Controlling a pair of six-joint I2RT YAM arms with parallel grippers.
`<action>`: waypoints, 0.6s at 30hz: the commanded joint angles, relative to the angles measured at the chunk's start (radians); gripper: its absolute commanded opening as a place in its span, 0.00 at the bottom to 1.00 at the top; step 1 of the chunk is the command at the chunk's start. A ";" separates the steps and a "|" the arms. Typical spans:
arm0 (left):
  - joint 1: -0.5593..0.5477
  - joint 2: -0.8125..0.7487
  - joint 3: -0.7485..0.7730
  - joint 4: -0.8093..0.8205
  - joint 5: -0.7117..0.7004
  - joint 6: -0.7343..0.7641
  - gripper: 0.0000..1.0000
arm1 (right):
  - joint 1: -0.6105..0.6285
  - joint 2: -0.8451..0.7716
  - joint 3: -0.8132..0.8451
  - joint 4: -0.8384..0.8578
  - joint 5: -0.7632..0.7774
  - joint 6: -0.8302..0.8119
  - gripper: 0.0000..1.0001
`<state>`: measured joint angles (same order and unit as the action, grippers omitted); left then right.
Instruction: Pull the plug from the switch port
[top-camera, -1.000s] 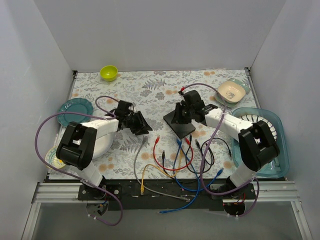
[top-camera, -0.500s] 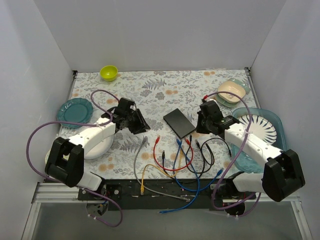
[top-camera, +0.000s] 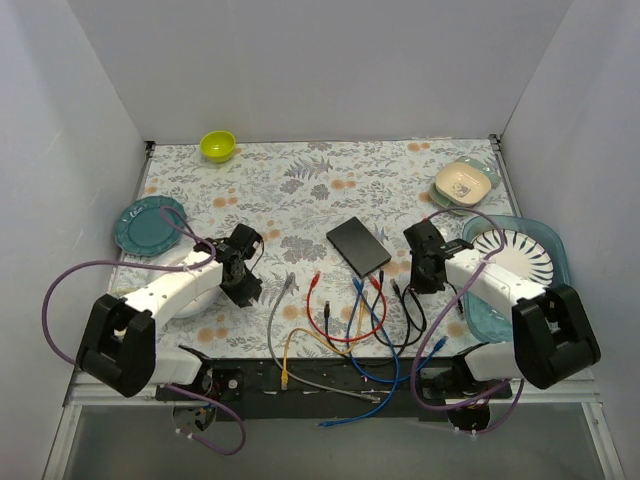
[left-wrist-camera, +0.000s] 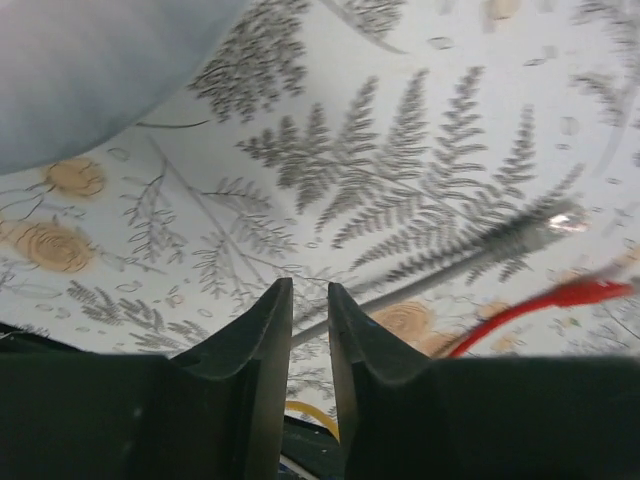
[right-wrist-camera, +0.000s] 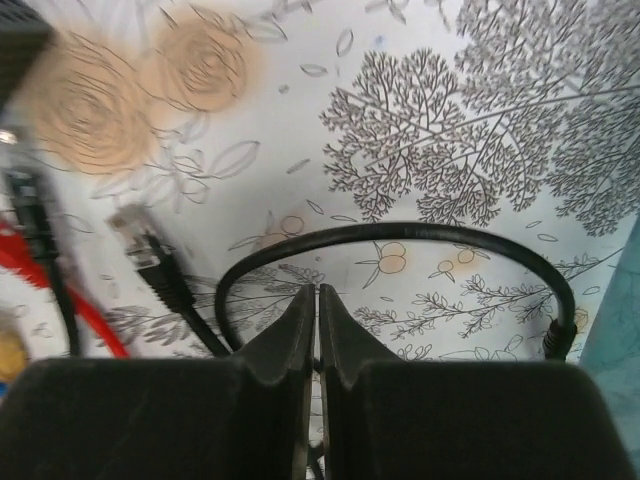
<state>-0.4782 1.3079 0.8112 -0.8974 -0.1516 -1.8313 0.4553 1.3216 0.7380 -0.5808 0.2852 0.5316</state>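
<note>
The switch (top-camera: 358, 246), a flat black box, lies flat on the flowered cloth mid-table, and I see no cable in it. Loose red (top-camera: 315, 282), blue (top-camera: 357, 287) and black (top-camera: 395, 289) plugs lie just in front of it. My left gripper (top-camera: 248, 290) (left-wrist-camera: 310, 285) hovers low to its left, open by a narrow gap and holding nothing. A grey cable (left-wrist-camera: 470, 255) and a red plug (left-wrist-camera: 590, 292) lie beyond it. My right gripper (top-camera: 428, 284) (right-wrist-camera: 317, 288) is shut and empty, to the right of the switch. A black cable loop (right-wrist-camera: 400, 232) curves just past its tips.
A green bowl (top-camera: 217, 145) sits at the back left and a teal plate (top-camera: 150, 224) at the left. At the right are a beige bowl (top-camera: 464, 182) and a teal tray (top-camera: 563, 300) holding a striped plate (top-camera: 520, 252). Tangled cables (top-camera: 350, 340) spread along the near edge.
The switch, under the right gripper a second ago, still lies flat. Both arms have drawn back toward the near edge, away from it, and the left jaws have narrowed.
</note>
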 joint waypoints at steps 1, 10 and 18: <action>0.001 0.051 -0.076 -0.069 0.030 -0.072 0.16 | -0.007 0.076 -0.037 -0.025 -0.084 -0.037 0.08; -0.028 0.116 -0.230 0.195 0.393 0.076 0.00 | 0.083 0.122 -0.130 0.047 -0.400 -0.094 0.01; -0.196 0.211 -0.109 0.350 0.474 0.162 0.00 | 0.380 0.266 -0.004 0.133 -0.573 -0.042 0.01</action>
<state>-0.6041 1.4502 0.6670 -0.6899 0.2977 -1.7359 0.7116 1.4620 0.7246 -0.4553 -0.1635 0.4686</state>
